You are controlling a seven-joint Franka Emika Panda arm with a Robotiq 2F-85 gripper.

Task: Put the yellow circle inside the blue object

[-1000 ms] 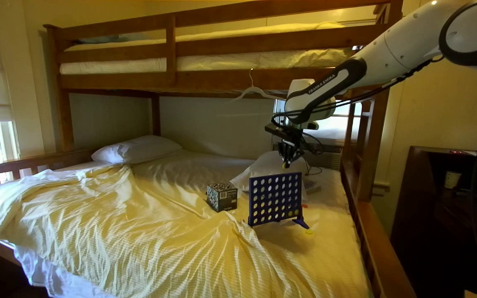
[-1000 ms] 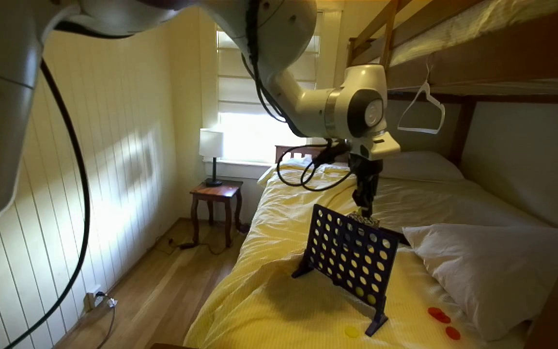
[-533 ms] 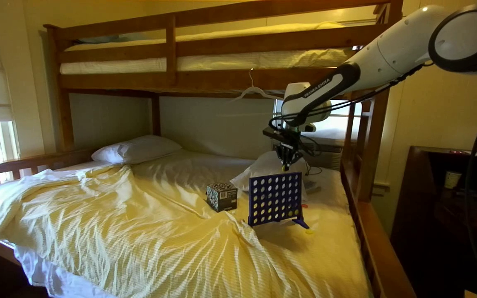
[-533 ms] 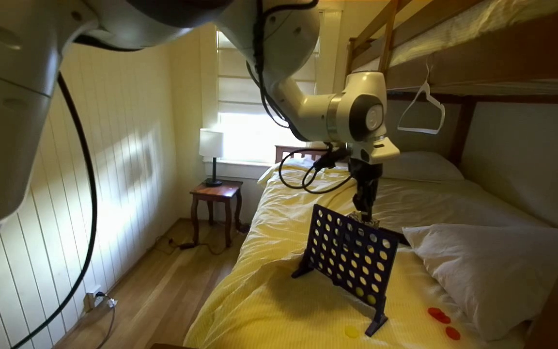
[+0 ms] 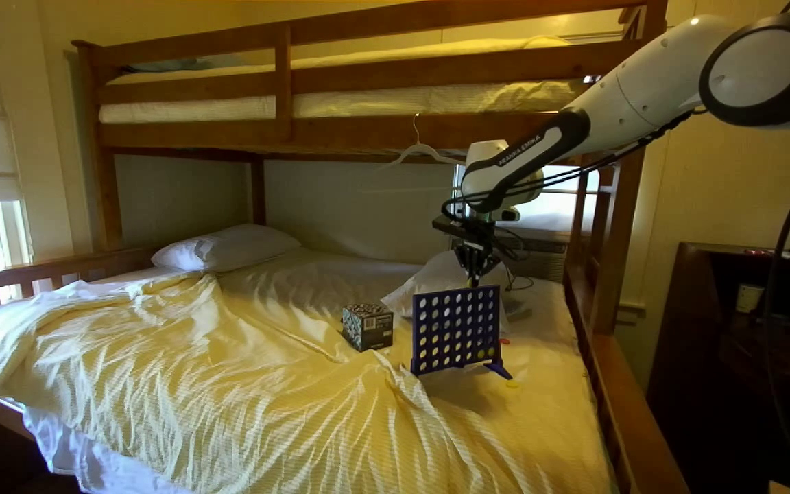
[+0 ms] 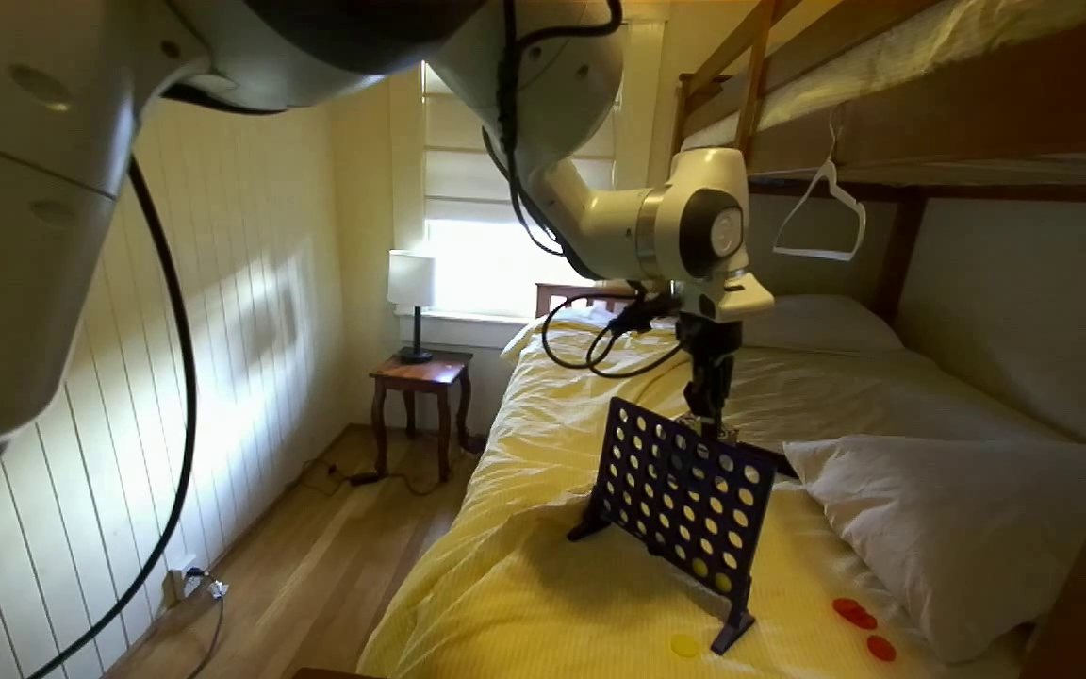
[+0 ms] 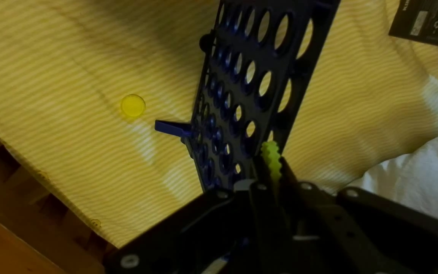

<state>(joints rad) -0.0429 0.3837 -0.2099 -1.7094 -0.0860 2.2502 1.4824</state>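
In the wrist view, the gripper (image 7: 273, 166) is clamped on a yellow disc (image 7: 271, 156), held edge-on at the top edge of the upright blue grid board (image 7: 252, 102); whether the disc sits in a slot cannot be told. A loose disc (image 7: 133, 105) lies flat near the board. Lettering on the carton (image 7: 430, 23) is legible in this view only. Only the exterior views show two seated discs (image 6: 723, 583) in the board's bottom row and red discs (image 6: 880, 648) near a pillow (image 6: 958, 528).

In an exterior view, a window (image 6: 494, 259) glows past the far left corner of the bed (image 6: 562, 453); a table (image 6: 435, 374) nearby bears a lamp (image 6: 411, 277).
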